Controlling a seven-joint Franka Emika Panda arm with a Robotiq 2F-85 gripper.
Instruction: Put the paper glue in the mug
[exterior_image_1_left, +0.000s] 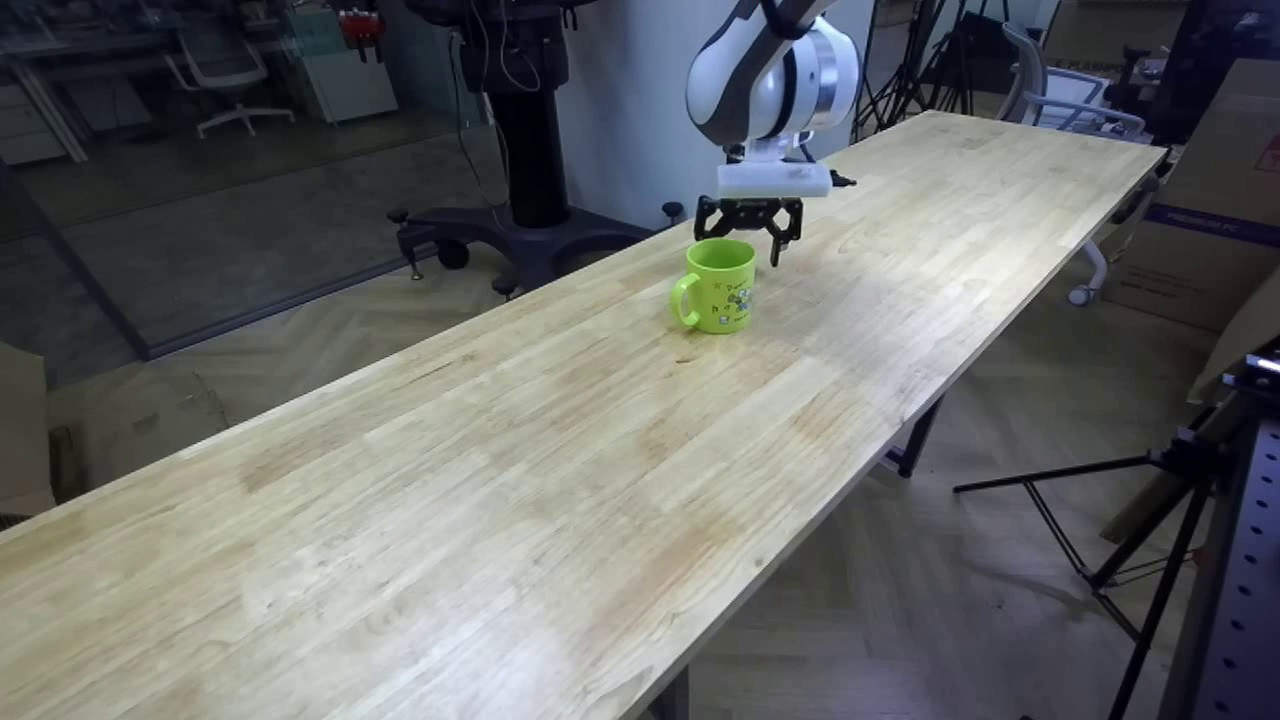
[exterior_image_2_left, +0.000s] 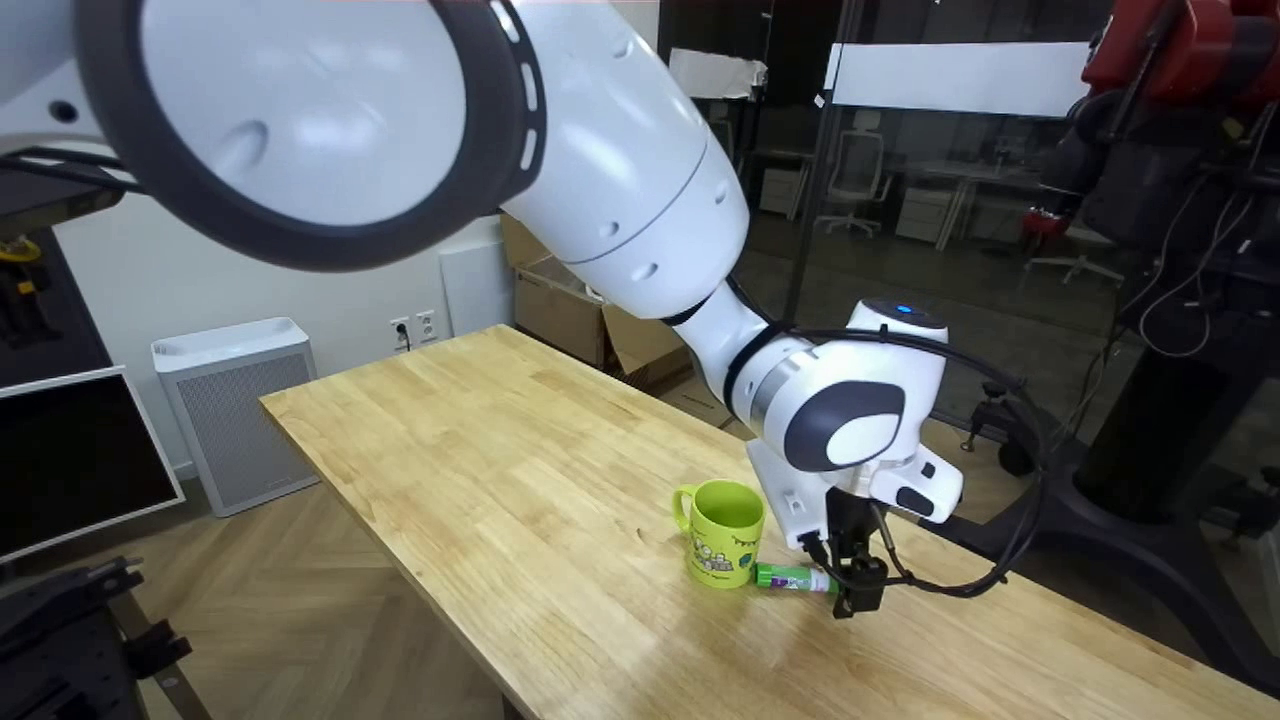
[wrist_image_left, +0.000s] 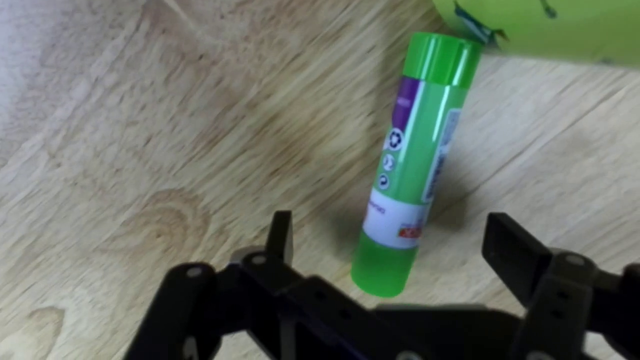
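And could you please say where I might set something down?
In an exterior view, the tabletop is bare between the mug and the far end. It is crowded beside the mug, with the glue stick and open gripper close together.

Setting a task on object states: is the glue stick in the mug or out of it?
Out: the wrist view shows the glue stick lying on its side on the tabletop, beside the mug.

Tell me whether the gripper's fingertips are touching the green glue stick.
Apart. The wrist view shows bare wooden tabletop between the green glue stick and each fingertip.
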